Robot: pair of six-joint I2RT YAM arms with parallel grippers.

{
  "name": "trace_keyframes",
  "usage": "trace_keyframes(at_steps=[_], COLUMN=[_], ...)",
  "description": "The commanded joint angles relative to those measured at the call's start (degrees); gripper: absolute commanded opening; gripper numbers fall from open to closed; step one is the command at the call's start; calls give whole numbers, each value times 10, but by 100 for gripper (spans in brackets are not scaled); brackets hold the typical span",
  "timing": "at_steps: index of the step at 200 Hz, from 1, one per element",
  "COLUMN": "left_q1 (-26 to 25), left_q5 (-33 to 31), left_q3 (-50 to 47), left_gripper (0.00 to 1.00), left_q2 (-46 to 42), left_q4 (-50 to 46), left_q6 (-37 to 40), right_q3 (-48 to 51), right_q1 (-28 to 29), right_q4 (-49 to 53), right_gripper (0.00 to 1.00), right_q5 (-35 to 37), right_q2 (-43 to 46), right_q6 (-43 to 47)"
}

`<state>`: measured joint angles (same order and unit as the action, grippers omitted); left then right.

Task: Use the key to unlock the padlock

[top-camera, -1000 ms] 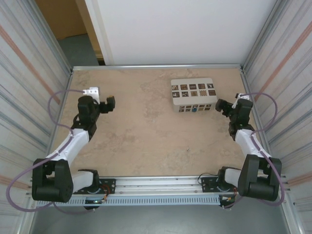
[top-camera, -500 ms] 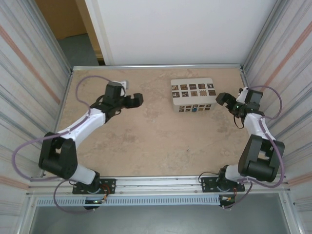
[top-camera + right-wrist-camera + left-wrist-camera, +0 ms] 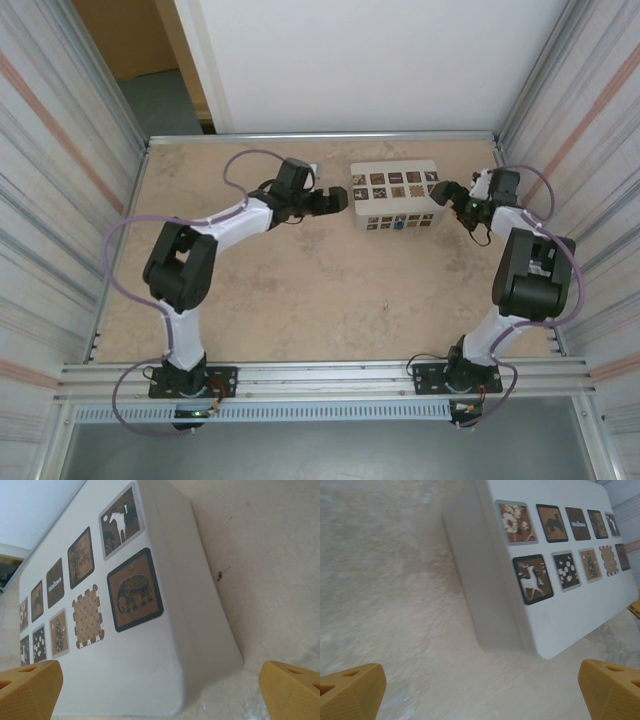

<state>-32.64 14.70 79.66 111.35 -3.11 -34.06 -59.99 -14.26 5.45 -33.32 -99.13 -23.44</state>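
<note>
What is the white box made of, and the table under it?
The white box looks like smooth painted metal or plastic, I can't tell which: rounded corners, faint sheen. The table looks like matte stone-patterned board, with mottled beige veins.

tiny blue padlock (image 3: 398, 224), at white box (image 3: 395, 190) front

— We see the counter (image 3: 300, 300) as matt, mottled beige, stone-like.
— We find the white box (image 3: 560, 615) smooth and satin, its printed squares (image 3: 532, 579) glossier; the left tool (image 3: 480, 690) has fingertips (image 3: 350, 692) of matt yellow plastic.
</note>
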Motion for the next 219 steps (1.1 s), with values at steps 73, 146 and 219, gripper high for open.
trace_keyframes(at_steps=[73, 146, 219], left_q1=[-16, -23, -12], left_q5=[92, 108, 99], left_q3=[166, 183, 104], left_gripper=[99, 99, 99], left_q2=[153, 160, 99], left_q4=[25, 40, 74], left_q6=[-68, -71, -84], right_q3=[-64, -42, 8], right_q1=[24, 48, 106], right_q4=[4, 35, 36], right_gripper=[99, 100, 100], right_q5=[-52, -87, -124], right_q2=[-59, -18, 30], right_q6=[37, 59, 46])
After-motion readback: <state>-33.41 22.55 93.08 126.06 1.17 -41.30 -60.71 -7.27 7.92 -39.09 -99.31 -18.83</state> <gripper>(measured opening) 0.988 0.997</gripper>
